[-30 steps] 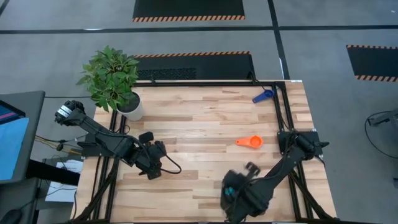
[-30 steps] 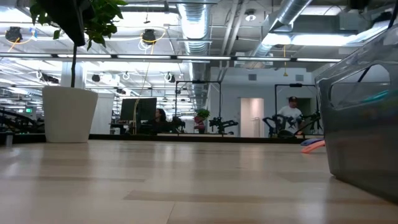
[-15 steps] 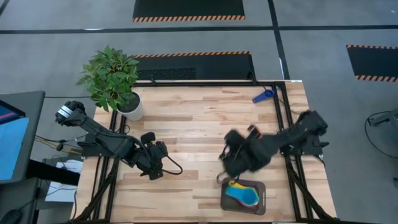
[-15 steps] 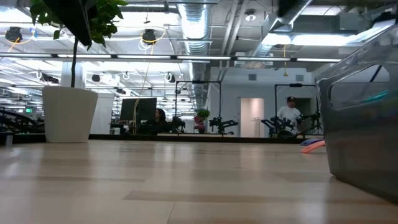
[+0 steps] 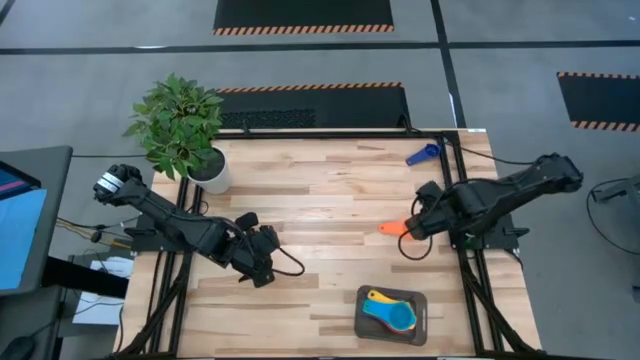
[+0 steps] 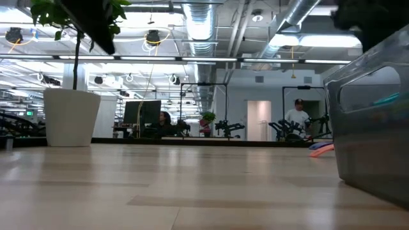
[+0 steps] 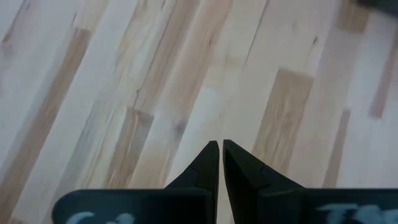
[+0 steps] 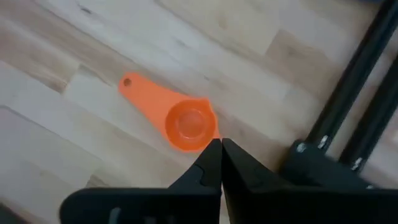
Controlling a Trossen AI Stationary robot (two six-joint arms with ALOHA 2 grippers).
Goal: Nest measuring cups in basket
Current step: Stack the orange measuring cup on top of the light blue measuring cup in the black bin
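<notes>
An orange measuring cup (image 8: 180, 118) lies on the wooden table, right of centre, bowl up, and also shows in the high view (image 5: 390, 228). My right gripper (image 8: 221, 146) is shut and empty, hovering just beside the cup's bowl; in the high view the right gripper (image 5: 413, 226) covers part of the bowl. A dark grey basket (image 5: 418, 302) stands near the front edge with yellow and blue cups (image 5: 390, 314) nested in it. A blue cup (image 5: 422, 154) lies at the far right. My left gripper (image 7: 221, 148) is shut and empty over bare wood at the left (image 5: 262, 262).
A potted plant (image 5: 182, 130) in a white pot stands at the table's far left corner. The black frame rails (image 5: 455, 180) run along the table's right side close to my right arm. In the low view the basket's wall (image 6: 370, 128) fills the right side.
My right gripper has swung from over the basket at the near edge toward the far and right side, and now hangs by the orange cup. The basket with its nested cups, hidden under the arm before, now shows. My left gripper has crept slightly to the right.
</notes>
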